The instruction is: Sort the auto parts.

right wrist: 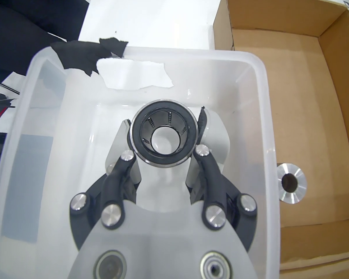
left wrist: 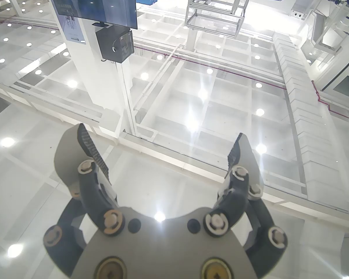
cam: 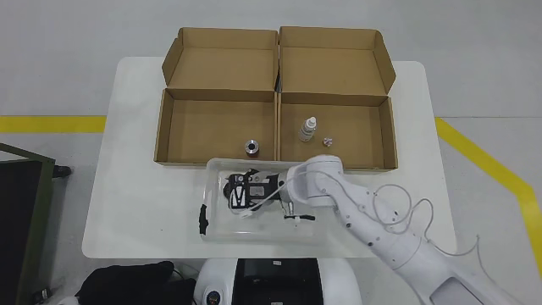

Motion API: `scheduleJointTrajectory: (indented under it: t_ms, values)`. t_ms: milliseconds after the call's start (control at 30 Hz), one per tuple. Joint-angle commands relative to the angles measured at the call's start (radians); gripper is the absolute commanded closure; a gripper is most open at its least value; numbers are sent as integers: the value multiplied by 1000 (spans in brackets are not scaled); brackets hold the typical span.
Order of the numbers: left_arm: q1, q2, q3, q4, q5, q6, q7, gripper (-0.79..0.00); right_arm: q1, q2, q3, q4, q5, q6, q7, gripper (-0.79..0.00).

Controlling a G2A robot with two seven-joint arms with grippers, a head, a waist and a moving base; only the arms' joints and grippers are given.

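My right gripper (right wrist: 163,135) is shut on a black cylindrical bearing (right wrist: 163,108) with a metal rim, holding it by its sides inside the clear plastic bin (right wrist: 258,68). From above, the same gripper (cam: 242,193) sits in the left half of the bin (cam: 254,163). A silver flanged bushing (right wrist: 291,182) lies in the left cardboard box (cam: 216,127), seen from above as the bushing (cam: 251,146). The right box (cam: 373,127) holds a small white bottle (cam: 307,128) and a small metal part (cam: 326,141). My left gripper (left wrist: 161,134) points at the ceiling, open and holding nothing.
Both boxes stand side by side behind the bin with their lids folded back. A strip of black tape (right wrist: 84,52) hangs on the bin's rim, also visible from above as tape (cam: 203,218). White table (cam: 127,186) lies bare left of the bin.
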Motion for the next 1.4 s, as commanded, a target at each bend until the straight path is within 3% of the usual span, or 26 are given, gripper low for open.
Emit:
scheduleJointTrajectory:
  t_ms: [0, 533, 967, 1367]
  values:
    - [0, 0, 0, 0, 0, 0, 0, -785, 1, 0, 5, -12, 11, -5, 4, 0]
    - [0, 0, 0, 0, 0, 0, 0, -785, 6, 13, 90, -161, 153, -36, 24, 0]
    - [0, 0, 0, 0, 0, 0, 0, -785, 23, 24, 222, -204, 233, -68, -175, 0]
    - [0, 0, 0, 0, 0, 0, 0, -785, 11, 53, 397, -275, 158, -125, -316, 0]
